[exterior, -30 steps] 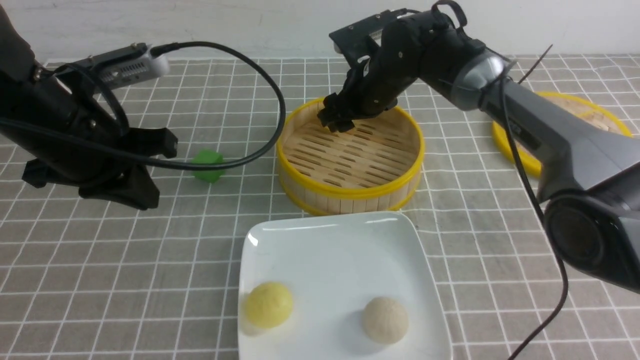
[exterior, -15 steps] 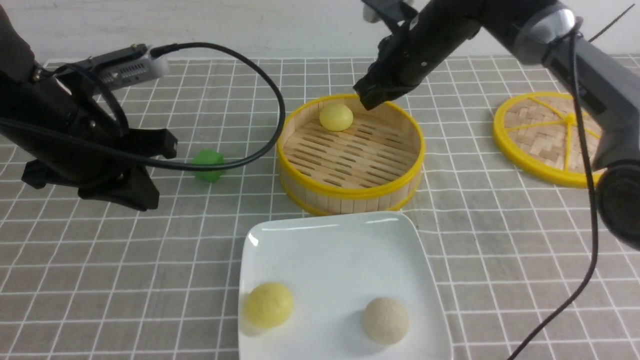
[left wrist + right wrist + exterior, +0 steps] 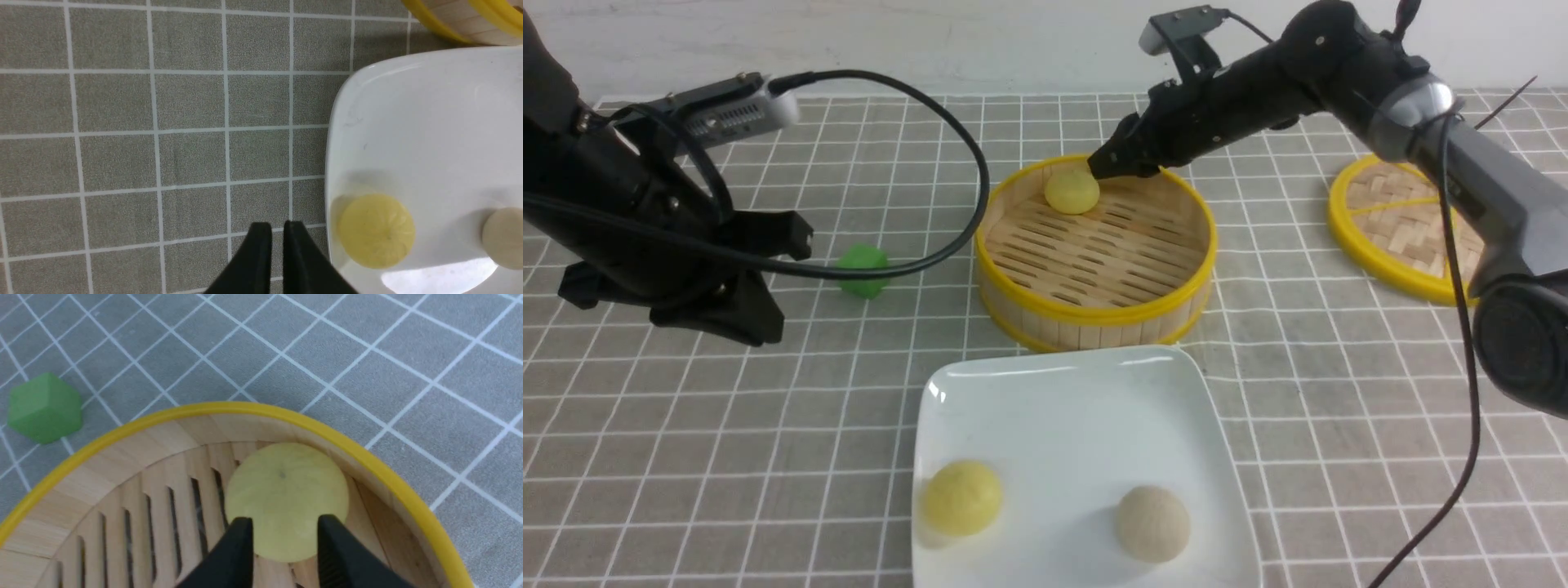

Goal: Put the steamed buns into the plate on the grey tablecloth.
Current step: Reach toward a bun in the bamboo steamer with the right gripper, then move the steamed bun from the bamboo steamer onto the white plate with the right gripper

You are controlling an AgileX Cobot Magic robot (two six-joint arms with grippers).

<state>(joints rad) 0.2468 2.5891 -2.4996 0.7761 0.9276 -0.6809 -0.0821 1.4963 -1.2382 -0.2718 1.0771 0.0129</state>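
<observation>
Two of the steamed buns lie on the plate (image 3: 1062, 400), near its front edge: a pale yellow bun (image 3: 961, 497) toward the robot's left and a beige bun (image 3: 1152, 523) to its right, well apart from each other. The last bun (image 3: 1072, 191), also pale yellow, sits inside the steamer basket (image 3: 1094, 314), against its far wall. The basket stands just behind the plate on the grey tablecloth (image 3: 686, 457). Only the front view takes in the woven lid (image 3: 1401, 237) lying flat far to the right. It shows the right gripper (image 3: 282, 524) just beside the last bun at the basket's rim, but not how its jaws stand. The right wrist view settles that: the black fingers (image 3: 241, 543) are parted and released, the bun showing between and beyond their tips. That view also catches the green cube (image 3: 863, 269) outside the basket on the cloth. The left wrist view shows the left gripper (image 3: 278, 225) clenched almost to a thin slit, grasping nothing, over the cloth just beside the plate's left edge, a detail the front view hides behind the arm.
</observation>
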